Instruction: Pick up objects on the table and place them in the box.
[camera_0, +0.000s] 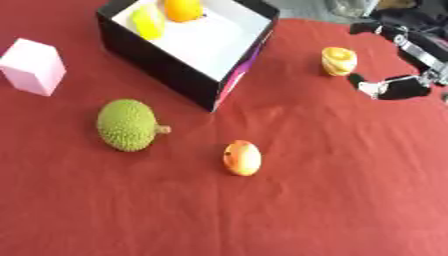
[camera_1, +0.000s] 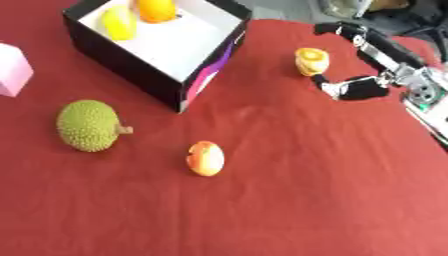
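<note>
At the upper right of the frame, beside the small yellow-orange fruit (camera_1: 311, 61), right hand (camera_1: 385, 67) spread open, thumb low and fingers arched above, holding nothing, not yet touching. Best done by closing around the fruit from its right side, thumb under and fingers over, so as not to knock it rolling leftward; then lifting clear of the tall black wall of the box (camera_1: 131, 75) before carrying across to the upper left and lowering onto the white floor beside the yellow piece (camera_1: 118, 22) and the orange one (camera_1: 157, 10) already inside. Left hand nowhere in view. Waiting lower down: a spiky green fruit (camera_1: 87, 125) at left, a peach-coloured fruit (camera_1: 206, 158) near centre, a pink block (camera_0: 33, 66) at the left edge. Underneath, a red cloth (camera_1: 289, 200), flat with faint creases, likely soft enough to slow a rolling fruit. Beyond the far edge, only a grey strip and dark clutter, too indistinct to name.
</note>
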